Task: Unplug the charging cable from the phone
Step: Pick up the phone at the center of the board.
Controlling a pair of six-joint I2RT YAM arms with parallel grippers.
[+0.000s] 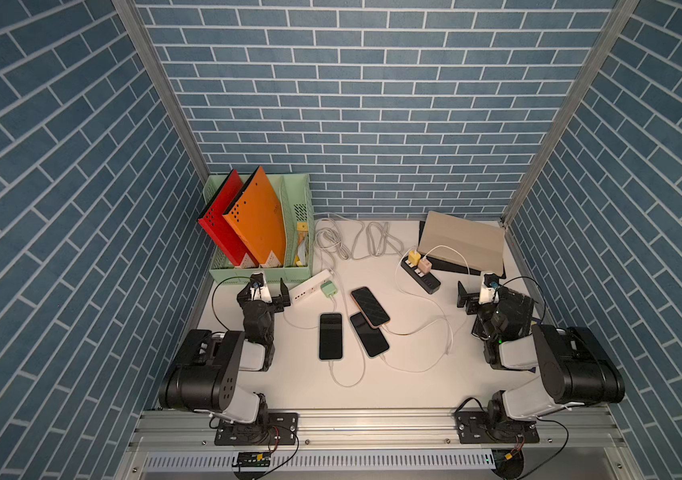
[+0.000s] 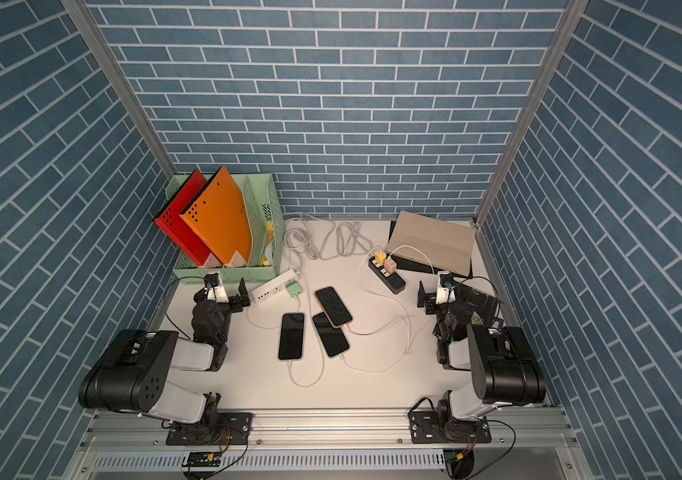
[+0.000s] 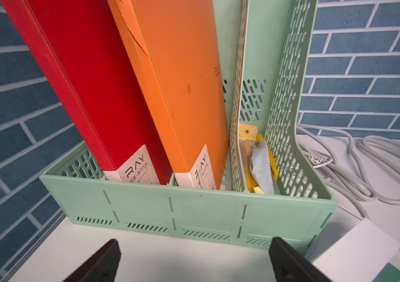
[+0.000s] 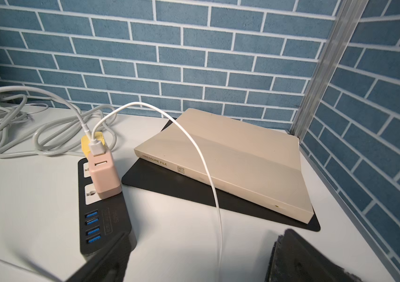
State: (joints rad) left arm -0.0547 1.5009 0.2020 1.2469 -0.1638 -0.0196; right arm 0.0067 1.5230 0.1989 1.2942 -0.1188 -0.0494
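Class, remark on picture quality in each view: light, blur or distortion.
In both top views the table is bright, the walls dimmer; in the left wrist view the left gripper is dark, soft-edged; in the right wrist view the right gripper is blurred, the beige file sharp.

The white table (image 1: 414,382) carries a green file rack (image 1: 302,208) in its far left corner, coiled grey cords (image 1: 356,241) along the back, a white power strip (image 1: 310,284), a black power strip (image 1: 422,276), a black mat (image 4: 169,185), and three phones (image 1: 330,336) mid-table, white charging cables (image 1: 347,385) trailing around them
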